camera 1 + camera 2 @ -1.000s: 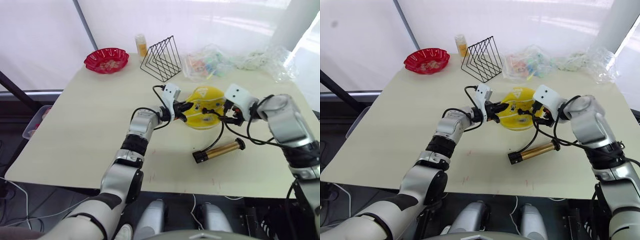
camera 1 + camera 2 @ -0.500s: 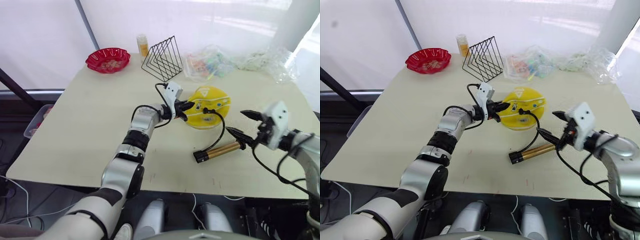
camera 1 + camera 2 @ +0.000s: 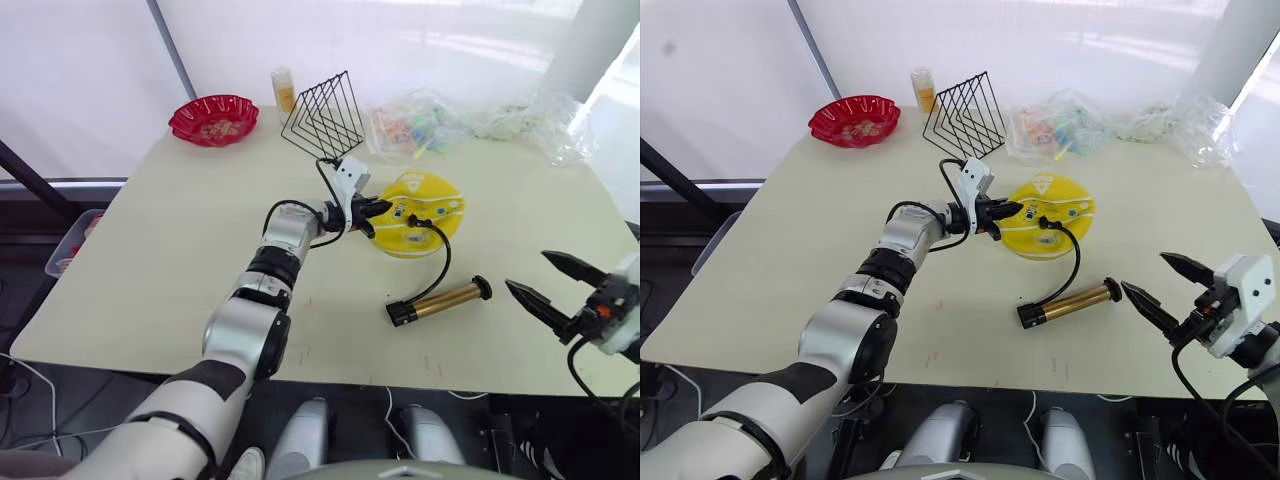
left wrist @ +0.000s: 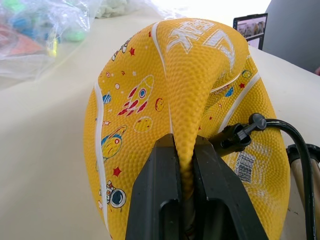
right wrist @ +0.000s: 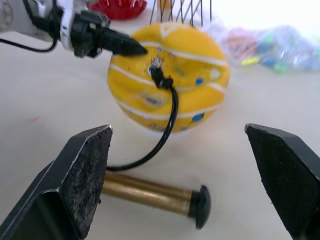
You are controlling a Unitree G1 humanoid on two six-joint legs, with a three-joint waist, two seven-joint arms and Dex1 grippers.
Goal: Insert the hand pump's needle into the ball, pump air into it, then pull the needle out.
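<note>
The slim gold-brass hand pump (image 3: 438,300) lies flat, its long axis running left-right across the table, one black cap toward the wide-open right gripper (image 3: 548,284); the left gripper (image 4: 183,165) pinches a fold of the squashed yellow rubber ball (image 3: 415,212).

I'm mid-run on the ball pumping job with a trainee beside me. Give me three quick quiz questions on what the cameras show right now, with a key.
1. True or false: the left claw is pinching a fold of the ball.
2. Where does the hand pump lie? A) in the right claw B) flat on the table, between the ball and the right claw C) inside the red bowl
3. Fill in: the black fitting at the end of the hose sits against the ____.

Key
1. True: its fingers are shut on a ridge of the yellow rubber.
2. B: the right claw is open and holds nothing.
3. ball; the needle itself is too small to make out.
</note>
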